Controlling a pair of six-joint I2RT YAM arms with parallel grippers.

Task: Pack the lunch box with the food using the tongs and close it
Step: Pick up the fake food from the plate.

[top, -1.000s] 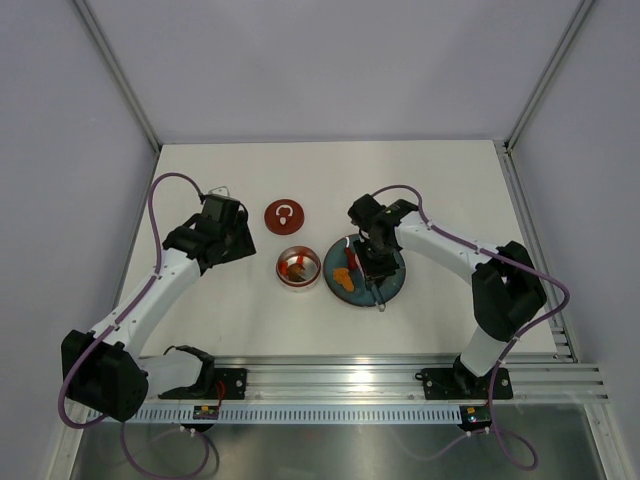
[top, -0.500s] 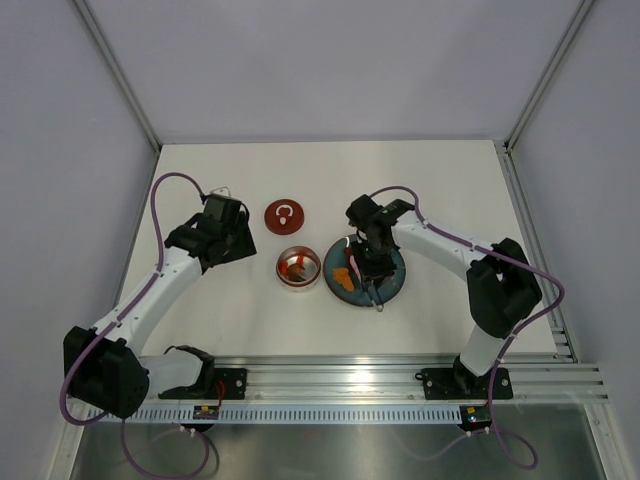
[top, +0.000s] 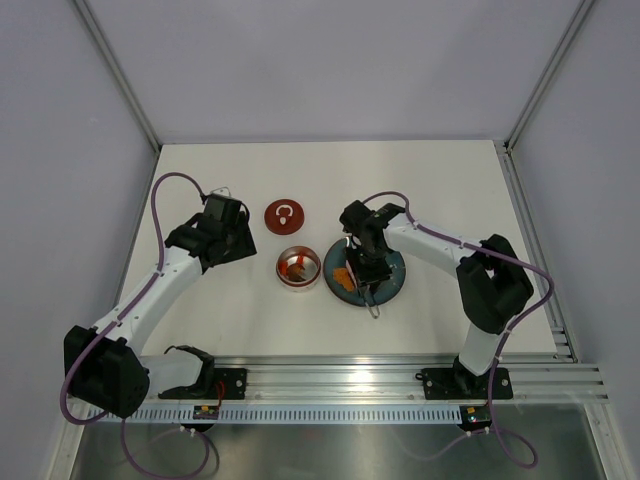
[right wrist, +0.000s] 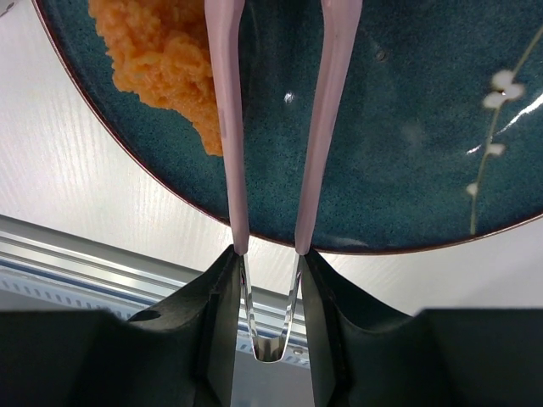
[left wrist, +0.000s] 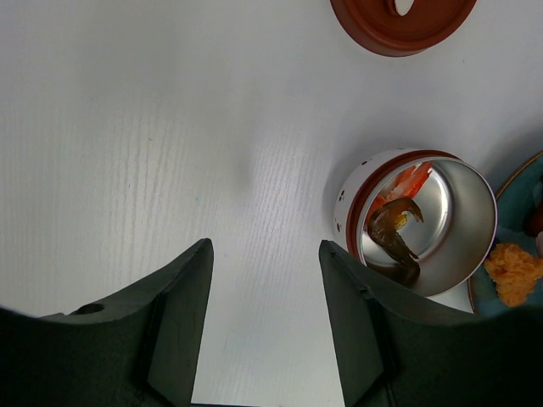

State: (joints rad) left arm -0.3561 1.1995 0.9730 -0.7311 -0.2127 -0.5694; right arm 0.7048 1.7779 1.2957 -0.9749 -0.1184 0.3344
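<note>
the right gripper (right wrist: 268,256) is seen clamped on the tongs (right wrist: 226,127), its two fingers (right wrist: 212,331) pressed against the outer sides of the metal hinge end. the two pink arms of the tongs are held a little apart and are stretched out over the teal plate (right wrist: 407,153). one arm is laid along the edge of a lump of orange food (right wrist: 153,51) on that plate; whether it is touched cannot be told. nothing is gripped between the pink arms as far as they are shown.

the left gripper (left wrist: 265,254) is held released above bare table (top: 440,180), with nothing between its jaws, off to the left of the lunch box (top: 298,268).

the lunch box is stood upright and uncovered on the table, just beside the left rim of the plate. inside it a dark brown piece (left wrist: 394,233) and a red-orange piece (left wrist: 409,180) are seen against the steel wall. the dark red lid (top: 284,214) is laid flat on the table beyond the lunch box, apart from it, white loop upward.
</note>
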